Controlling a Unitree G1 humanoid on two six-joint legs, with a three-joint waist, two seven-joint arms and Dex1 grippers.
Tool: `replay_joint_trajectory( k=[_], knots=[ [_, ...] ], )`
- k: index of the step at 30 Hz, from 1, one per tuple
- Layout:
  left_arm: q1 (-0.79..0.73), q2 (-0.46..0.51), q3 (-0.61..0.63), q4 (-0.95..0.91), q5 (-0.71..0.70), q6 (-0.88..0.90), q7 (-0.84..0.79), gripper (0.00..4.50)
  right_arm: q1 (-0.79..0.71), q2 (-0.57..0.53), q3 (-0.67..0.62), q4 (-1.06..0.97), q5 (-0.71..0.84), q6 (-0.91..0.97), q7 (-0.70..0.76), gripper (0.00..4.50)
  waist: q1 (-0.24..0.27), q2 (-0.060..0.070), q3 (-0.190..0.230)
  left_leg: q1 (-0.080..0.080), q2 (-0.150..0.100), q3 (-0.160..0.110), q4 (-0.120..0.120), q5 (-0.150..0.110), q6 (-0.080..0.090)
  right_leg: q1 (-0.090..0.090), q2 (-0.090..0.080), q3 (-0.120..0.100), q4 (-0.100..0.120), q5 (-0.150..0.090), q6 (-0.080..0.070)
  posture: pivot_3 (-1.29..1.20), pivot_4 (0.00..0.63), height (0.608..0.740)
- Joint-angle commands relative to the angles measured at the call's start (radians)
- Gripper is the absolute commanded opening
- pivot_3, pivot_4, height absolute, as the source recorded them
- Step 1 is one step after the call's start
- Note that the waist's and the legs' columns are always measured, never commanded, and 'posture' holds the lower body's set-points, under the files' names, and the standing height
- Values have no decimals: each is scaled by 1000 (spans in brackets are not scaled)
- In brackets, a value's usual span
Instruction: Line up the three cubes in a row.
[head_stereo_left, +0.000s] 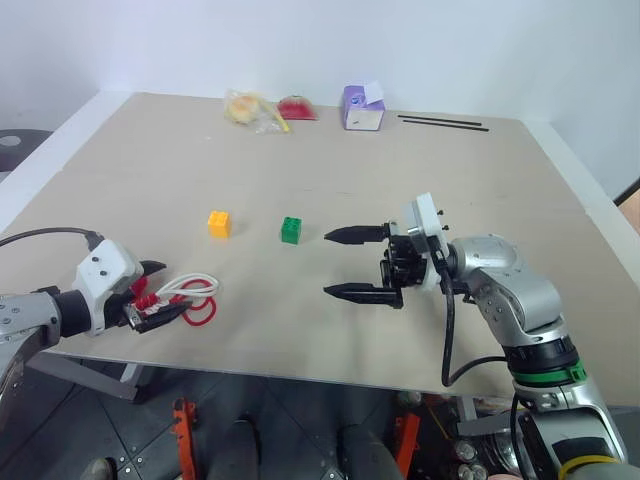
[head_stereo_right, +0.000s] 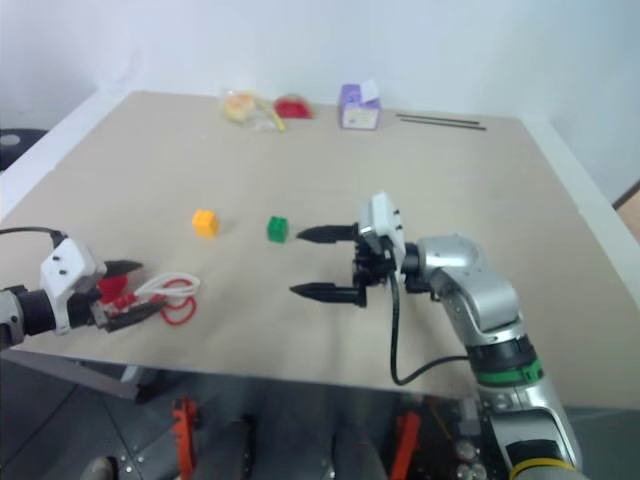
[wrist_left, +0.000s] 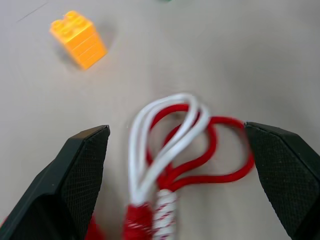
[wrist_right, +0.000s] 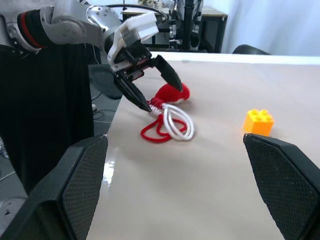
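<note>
**Yellow-orange and green cubes mid-worktop**

Yellow-orange cube (head_stereo_left: 219, 223) and green cube (head_stereo_left: 291, 230) sit side by side, apart, centre frame. Left end effector (head_stereo_left: 158, 295) at lower left and right end effector (head_stereo_left: 352, 263) beside green both gape open. Right wrist view reveals a red ball (wrist_right: 172, 93) with looped cord (wrist_right: 169, 125) at the left end effector's tips.

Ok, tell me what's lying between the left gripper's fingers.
The left gripper stands open around a red ball with its red-and-white cord, on the table. Its fingers cover part of the ball.
</note>
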Motion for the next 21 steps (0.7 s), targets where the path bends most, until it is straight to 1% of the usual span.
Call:
replay_joint_trajectory(
  k=[1, 5, 7, 9, 10, 11, 12, 15, 16, 18, 19, 21],
  knots=[
    [-35, 2, -43, 33, 35, -33, -6, 4439, -17, 3, -19, 1, 0, -11, 8, 4500, 0, 0, 0, 0, 0, 0, 0, 0, 0, 0, 0, 0, 0, 0, 0, 0, 150, 740],
    [-73, 1, -118, 75, 81, -10, 2, 4439, -13, 2, -22, -13, -2, -5, 1, 4500, -1, 0, 0, -1, 0, 0, -1, 1, 1, 1, 1, 0, 1, 0, 0, 0, 150, 740],
    [-90, 2, -155, 100, 106, -6, 2, 3909, -8, 1, -22, -21, -4, -2, -2, 4500, -1, 0, 0, -1, 1, 0, -2, 1, 2, 1, 1, 0, 1, 0, 0, 0, 150, 740],
    [-103, 0, -178, 119, 124, -9, 1, 3261, -4, -1, -25, -29, -3, 2, -7, 4500, -2, 0, 0, -1, 1, 0, -2, 1, 2, 1, 1, 0, 1, 0, 0, 0, 150, 740],
    [-107, 1, -185, 125, 129, -10, -3, 2868, -2, -3, -27, -33, -2, 3, -10, 4500, -2, 0, 0, -1, 1, 0, -2, 1, 2, 1, 1, 0, 1, 0, 0, 0, 150, 740],
    [-109, 1, -190, 128, 131, -11, -5, 2605, -1, -4, -29, -35, -1, 4, -14, 4500, -1, 0, 0, -1, 1, 0, -2, 1, 2, 1, 1, 0, 1, 0, 0, 0, 150, 740],
    [-111, 0, -193, 132, 134, -13, -6, 2200, 0, -6, -32, -37, 0, 5, -16, 4500, -2, 0, 0, -1, 1, 0, -2, 1, 2, 1, 1, 0, 1, 0, 0, 0, 150, 740],
    [-114, 0, -201, 143, 144, -20, -8, 1240, 4, -9, -38, -40, 2, 5, -19, 4500, -1, 0, 0, -1, 1, 0, -2, 1, 2, 1, 1, 0, 1, 0, 0, 0, 150, 740],
    [-114, 1, -201, 145, 145, -22, -9, 798, 6, -10, -38, -41, 2, 5, -20, 4500, -2, 0, 0, -1, 1, 0, -2, 1, 2, 1, 1, 0, 2, 0, 0, 0, 150, 740],
    [-112, 2, -196, 146, 144, -21, -9, 153, 7, -9, -40, -42, 2, 5, -21, 4500, -2, 0, 0, 0, 1, 0, -2, 1, 2, 1, 1, 0, 2, 0, 0, 0, 150, 740],
    [-110, 2, -192, 146, 141, -20, -10, 46, 6, -8, -40, -42, 2, 5, -22, 4500, -2, 0, 0, 0, 1, 0, -2, 1, 2, 1, 1, 0, 2, 0, 0, 0, 150, 740],
    [-107, -12, -158, 142, 115, -20, -3, 46, 0, -1, -49, -39, 15, 9, -23, 4500, -2, 0, 0, 0, 1, 0, -2, 1, 2, 1, 1, 0, 2, 0, 0, 0, 150, 740]
  ],
)
